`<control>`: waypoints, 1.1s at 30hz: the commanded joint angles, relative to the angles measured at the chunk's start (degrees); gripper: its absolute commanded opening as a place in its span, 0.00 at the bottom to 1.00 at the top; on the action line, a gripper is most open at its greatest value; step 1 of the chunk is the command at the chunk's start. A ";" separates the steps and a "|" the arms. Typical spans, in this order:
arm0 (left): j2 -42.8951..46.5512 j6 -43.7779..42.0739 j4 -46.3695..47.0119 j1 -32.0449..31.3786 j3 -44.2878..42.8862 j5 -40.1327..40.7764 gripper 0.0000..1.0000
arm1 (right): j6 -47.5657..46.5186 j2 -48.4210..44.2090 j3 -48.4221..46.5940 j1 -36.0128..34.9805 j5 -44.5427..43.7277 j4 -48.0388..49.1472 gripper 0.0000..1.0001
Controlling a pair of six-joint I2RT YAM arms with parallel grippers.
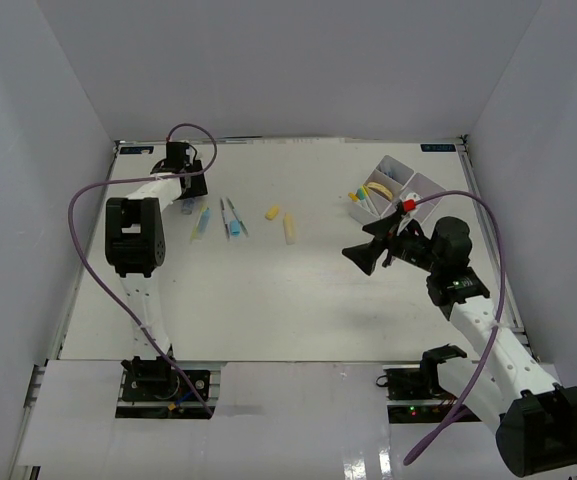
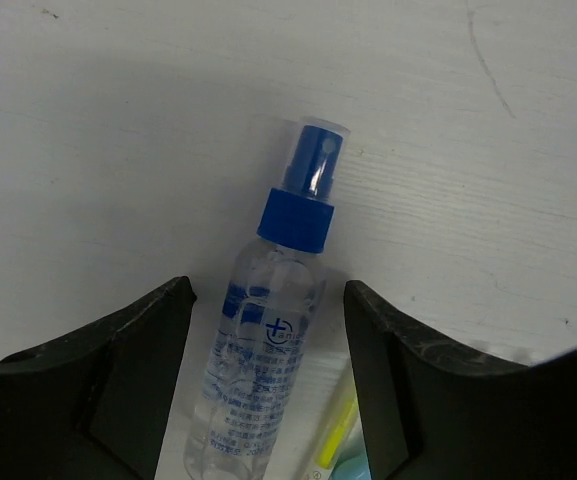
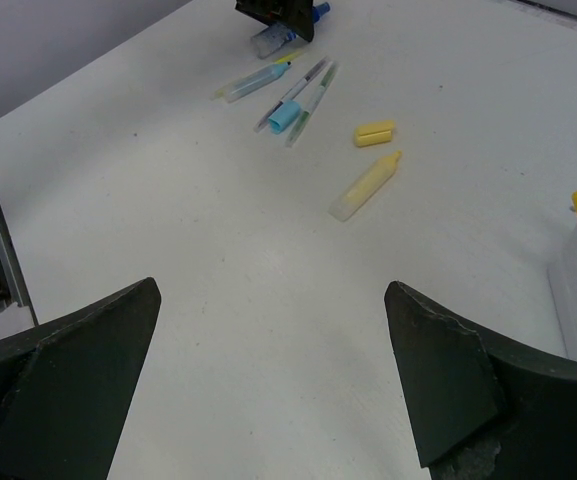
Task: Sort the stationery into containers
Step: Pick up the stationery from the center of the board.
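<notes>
**Bottle between spread claw fingers, far from the tray**

From the left wrist: small clear spray bottle [image 2: 263, 325] with a blue cap, lying flat on the white worktop [image 1: 268, 300], nozzle pointing away. Either side of it, the left claw [image 2: 268, 295] spread wide, a gap showing at each finger, so nothing gripped. Just beside the bottle's base and close to one finger, a yellow-green highlighter [image 2: 334, 438].

From above: left arm reaching to the far left corner of the worktop. At the far right, well apart, the white divided tray [image 1: 420, 186], already holding a few pieces. Loose in between: pens [image 1: 230, 215], a yellow block [image 3: 375, 133] and a yellow marker [image 3: 366, 185]. Near the tray, above the worktop, the right claw [image 3: 273, 295], wide and holding nothing.

Likely trouble from here:
- Round and smooth, so prone to rolling or squirting out sideways if pinched off-centre or up by the narrow cap.
- Close enough to the highlighter to catch it in the same squeeze and drag it along.
- A long carry across the worktop, so a loose hold could drop the bottle among the pens.
- Possible crowding with the right arm on arrival at the tray.
</notes>
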State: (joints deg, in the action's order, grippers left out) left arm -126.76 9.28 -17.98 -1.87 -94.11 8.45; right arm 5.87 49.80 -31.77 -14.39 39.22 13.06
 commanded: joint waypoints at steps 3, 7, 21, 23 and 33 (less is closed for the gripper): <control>0.37 0.21 -2.59 0.29 -1.00 1.05 0.68 | 0.72 0.38 0.83 -0.37 0.77 1.97 1.00; 0.37 0.39 -2.68 0.29 0.24 -0.01 0.53 | 0.64 0.21 0.83 -0.37 0.59 1.88 1.00; 30.23 -4.00 20.56 -0.50 21.22 -29.78 0.24 | 5.81 1.43 -9.35 -0.99 1.73 -4.18 1.00; 35.50 -3.57 23.85 -1.82 27.44 -37.93 0.25 | 7.48 2.84 -12.69 -2.13 2.08 -4.45 0.95; 61.96 -4.63 28.87 -16.31 44.09 -49.31 0.26 | 13.64 11.71 -25.35 -17.41 -9.24 -4.36 0.91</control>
State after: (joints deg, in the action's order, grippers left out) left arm -68.16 4.86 9.13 -16.88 -53.12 -35.24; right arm 16.36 59.35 -53.17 -28.77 34.39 7.42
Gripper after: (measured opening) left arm 0.457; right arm 0.918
